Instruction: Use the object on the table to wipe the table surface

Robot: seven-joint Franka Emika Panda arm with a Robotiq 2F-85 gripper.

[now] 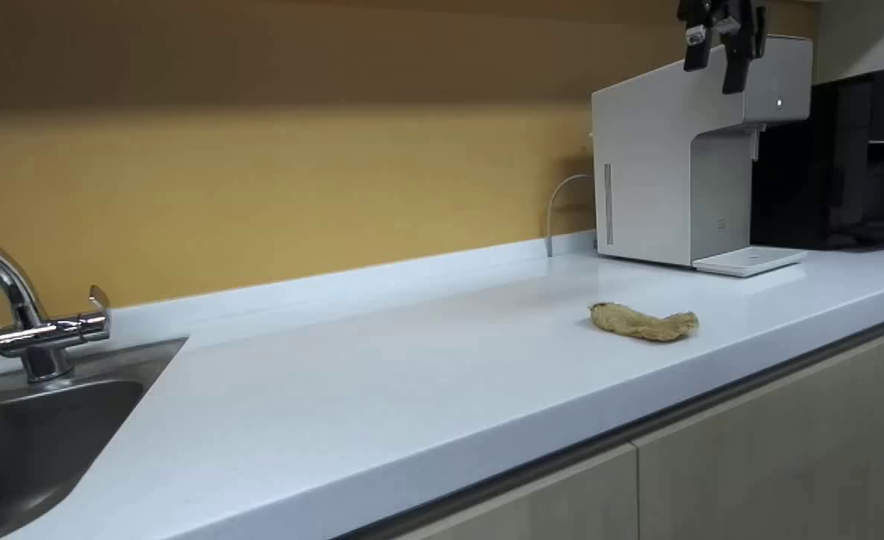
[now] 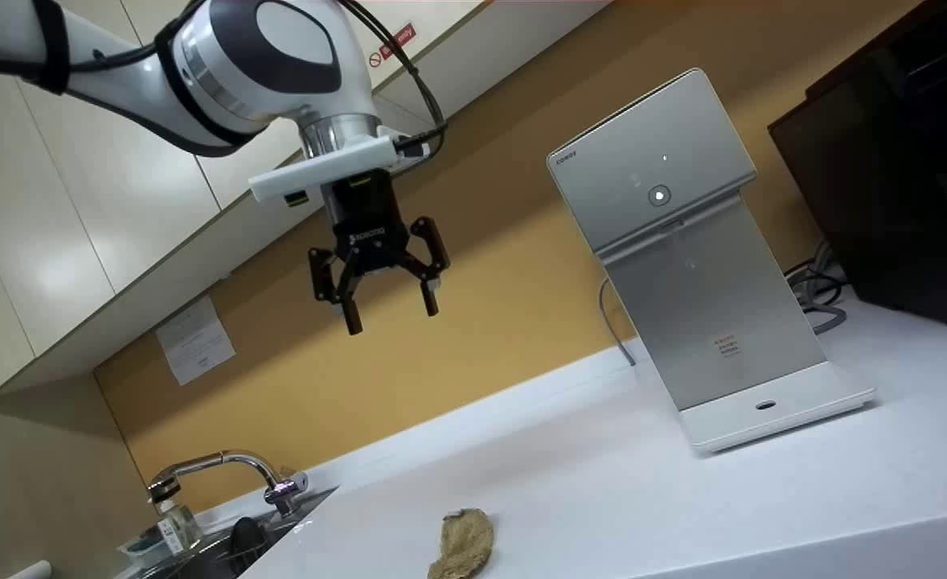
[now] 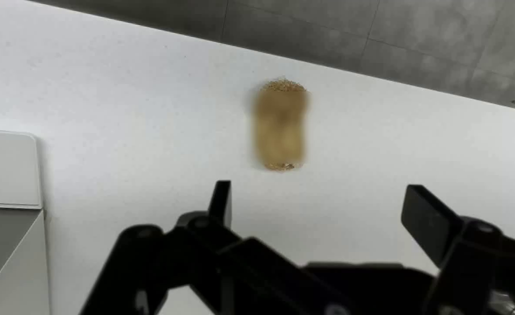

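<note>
Ref: white dispenser (image 1: pixel 641 150). In an exterior view, oblique along counter (image 1: pixel 352 390) toward its side (image 1: pixel 644 202); in an exterior view, rolled, apparently nearer, facing its front (image 2: pixel 686 289); wrist view, downward beside its tray (image 3: pixel 6 168). All share dispenser, counter.

The arm (image 2: pixel 248 96) holds its end effector (image 2: pixel 391 320) pointing downward, the two fingers (image 2: pixel 351 316) spread well apart.
</note>
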